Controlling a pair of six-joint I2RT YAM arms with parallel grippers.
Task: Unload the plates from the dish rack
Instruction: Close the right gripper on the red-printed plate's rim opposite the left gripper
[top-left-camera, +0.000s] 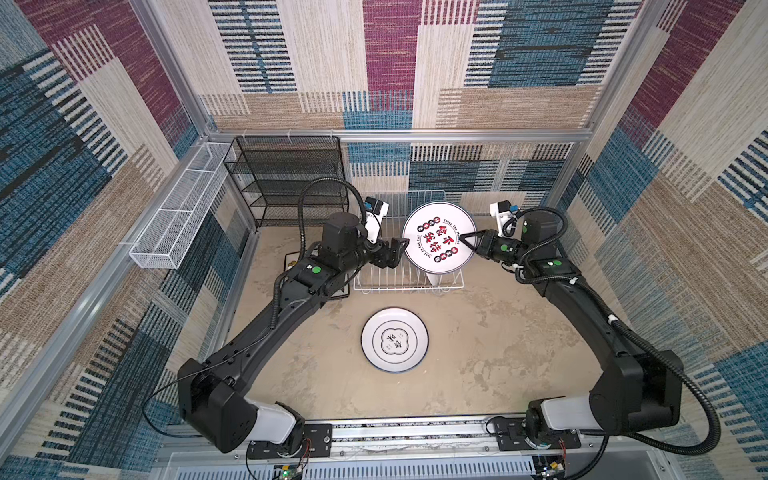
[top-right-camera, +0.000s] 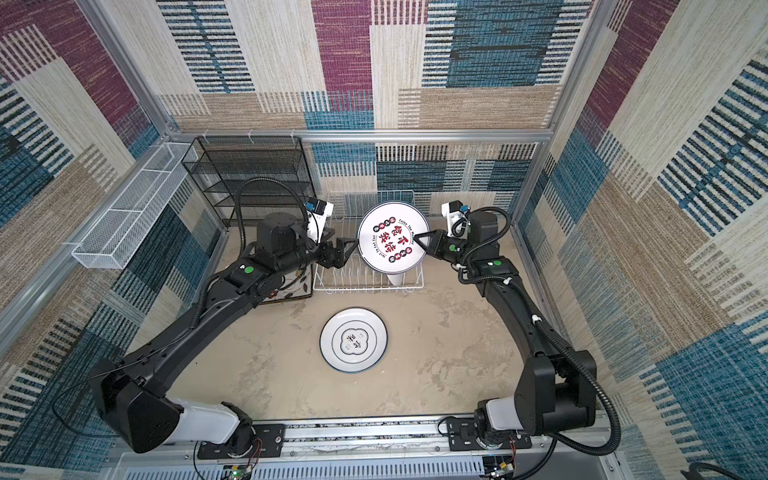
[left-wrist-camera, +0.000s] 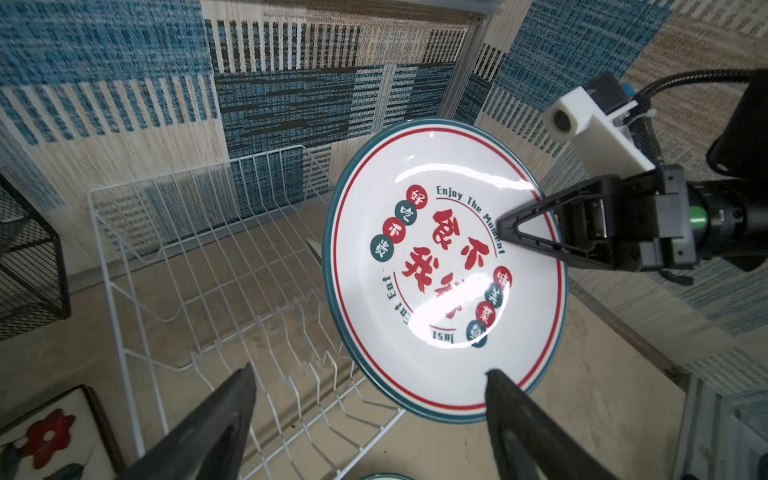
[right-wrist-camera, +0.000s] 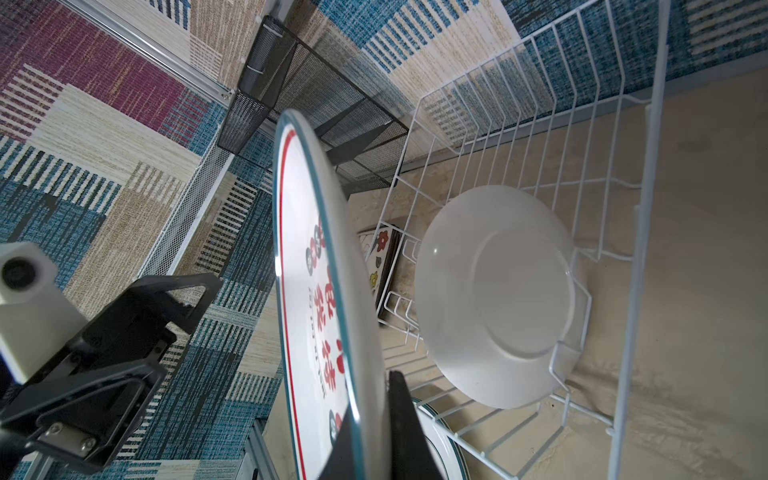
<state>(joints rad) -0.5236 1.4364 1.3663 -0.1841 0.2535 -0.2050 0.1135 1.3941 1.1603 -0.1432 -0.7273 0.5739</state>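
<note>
My right gripper (top-left-camera: 462, 239) (top-right-camera: 417, 237) (right-wrist-camera: 370, 415) is shut on the rim of a round white plate (top-left-camera: 436, 232) (top-right-camera: 390, 239) (left-wrist-camera: 444, 266) (right-wrist-camera: 316, 291) with red and teal print, held upright above the white wire dish rack (top-left-camera: 409, 287) (top-right-camera: 365, 287) (left-wrist-camera: 124, 332) (right-wrist-camera: 648, 208). My left gripper (top-left-camera: 398, 251) (top-right-camera: 347, 251) (left-wrist-camera: 370, 370) is open beside the plate's printed face, not touching it. A second round plate (right-wrist-camera: 494, 299) stands in the rack, white underside showing. A third (top-left-camera: 394, 340) (top-right-camera: 353, 340) lies flat on the table in front.
A square flowered plate (top-right-camera: 291, 286) (left-wrist-camera: 45, 432) lies on the table left of the rack, partly under my left arm. A black mesh shelf unit (top-left-camera: 286, 178) stands at the back left. A long white mesh basket (top-left-camera: 178, 208) hangs on the left wall.
</note>
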